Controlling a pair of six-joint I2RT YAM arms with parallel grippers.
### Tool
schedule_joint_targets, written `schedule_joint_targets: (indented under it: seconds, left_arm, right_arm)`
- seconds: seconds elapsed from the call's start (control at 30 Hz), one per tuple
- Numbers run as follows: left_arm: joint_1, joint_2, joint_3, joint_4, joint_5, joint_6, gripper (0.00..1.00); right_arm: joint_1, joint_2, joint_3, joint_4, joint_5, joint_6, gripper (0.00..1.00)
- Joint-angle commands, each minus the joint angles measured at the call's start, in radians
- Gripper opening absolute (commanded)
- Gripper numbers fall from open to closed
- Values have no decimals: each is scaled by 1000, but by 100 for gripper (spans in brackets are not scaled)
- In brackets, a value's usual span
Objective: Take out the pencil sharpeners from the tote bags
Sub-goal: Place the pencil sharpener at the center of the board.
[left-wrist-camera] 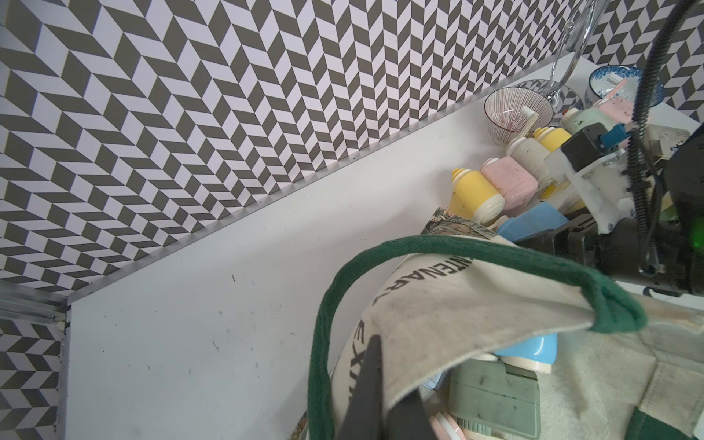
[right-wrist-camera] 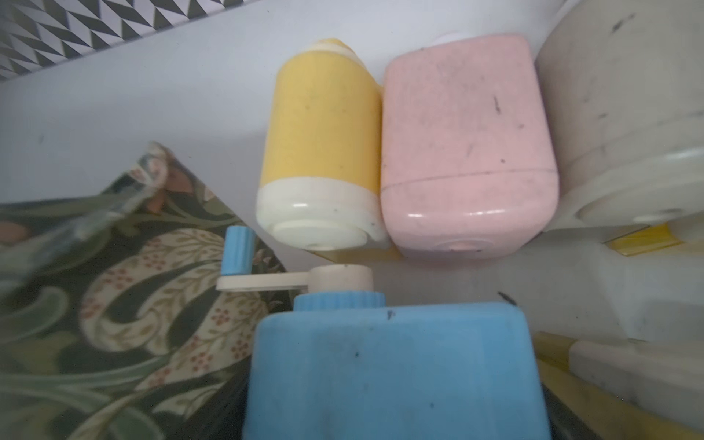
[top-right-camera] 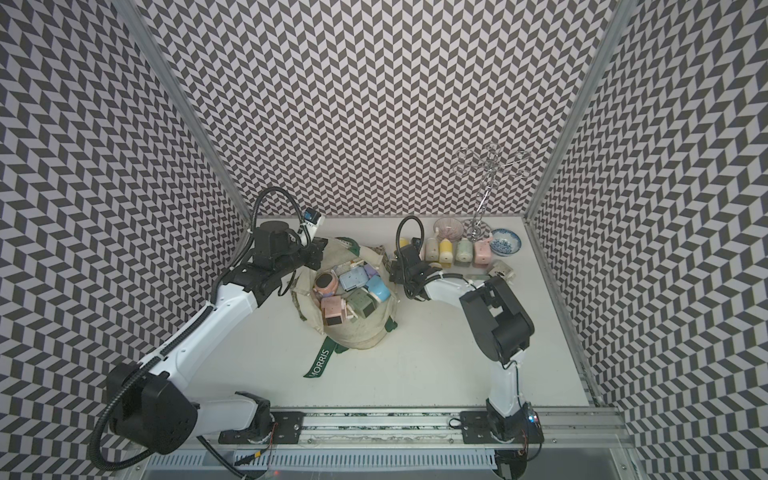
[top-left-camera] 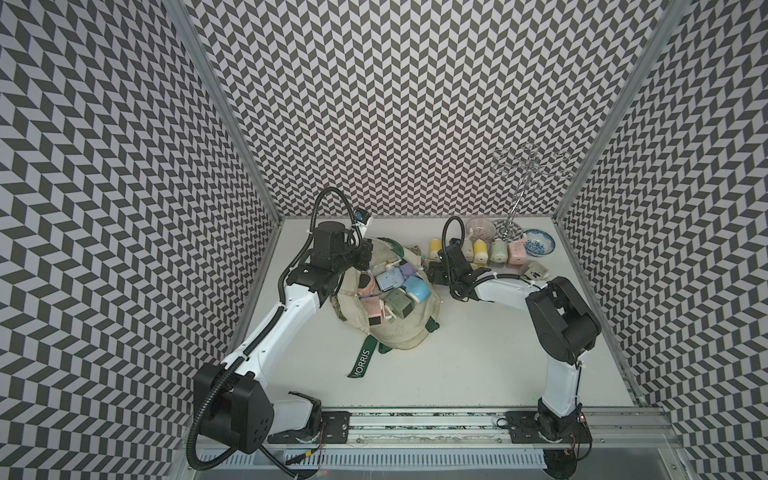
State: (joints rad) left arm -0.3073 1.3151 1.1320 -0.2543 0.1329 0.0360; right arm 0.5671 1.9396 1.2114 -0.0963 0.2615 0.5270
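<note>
The white bench (top-left-camera: 478,353) carries a cream tote bag (top-left-camera: 399,332) slumped at its middle, mouth open, one green strap (top-left-camera: 361,359) lettered "MORRIS" trailing toward the near edge. Inside the mouth lies a heap of pencil sharpeners (top-left-camera: 390,286) in pink, blue, purple and green. More sharpeners stand in a row (top-left-camera: 480,251) at the far side of the bench, just right of the bag.

The left claw (top-left-camera: 365,257) sits at the bag's far-left rim. In the left wrist view its dark fingers (left-wrist-camera: 375,365) are pinched tight on the edge of the canvas, and the heap lies just beyond them, inside the bag.

The right claw (top-left-camera: 434,272) is low between the bag's patterned band and the row. It stands wide around a blue sharpener (right-wrist-camera: 396,373), gripping its sides. The crank end of that one points at a yellow sharpener (right-wrist-camera: 320,141) and a pink sharpener (right-wrist-camera: 464,144), close but apart.
</note>
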Motion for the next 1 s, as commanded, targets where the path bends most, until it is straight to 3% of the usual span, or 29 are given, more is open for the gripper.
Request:
schedule_joint_targets:
  seconds: [0.0,0.53,0.73,0.97]
  left_arm:
    - [5,-20,51,34,-9,14,0]
    - [4,-25,51,31,-21,19,0]
    - [4,-27,50,31,-28,21,0]
    - [2,-28,52,32,-27,20,0]
  right_arm:
    - [21,34,27,-31,46,-31,78]
    - [56,-42,38,-118,73,-35,99]
    - [62,-181,3,-134,67,-63,99]
    - [62,-478,-133,-54,-21,-182,94]
